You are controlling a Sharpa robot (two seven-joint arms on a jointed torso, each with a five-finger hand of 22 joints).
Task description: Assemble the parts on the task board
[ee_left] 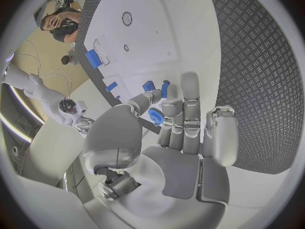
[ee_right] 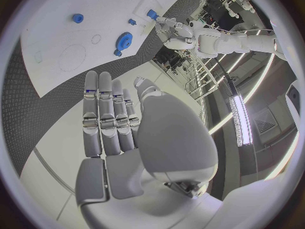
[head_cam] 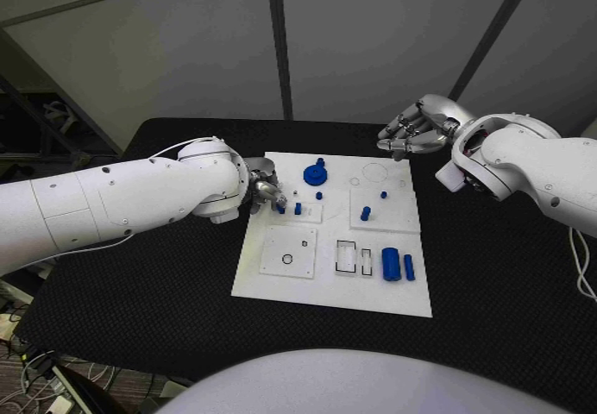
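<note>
Several blue parts [head_cam: 391, 263] sit on the task board [head_cam: 334, 289]; the gear [head_cam: 315, 176] stands near its far edge. I see my left hand [head_cam: 264, 191] at the board's left edge, most likely holding something. My right hand [head_cam: 417, 129] hovers beyond the far-right corner, fingers extended, grasping nothing.

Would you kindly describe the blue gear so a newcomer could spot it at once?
Start at the white task board in the middle of the black table. Along its far edge, nearer the left hand, stands the blue gear: a round toothed disc, the widest blue part there.
</note>
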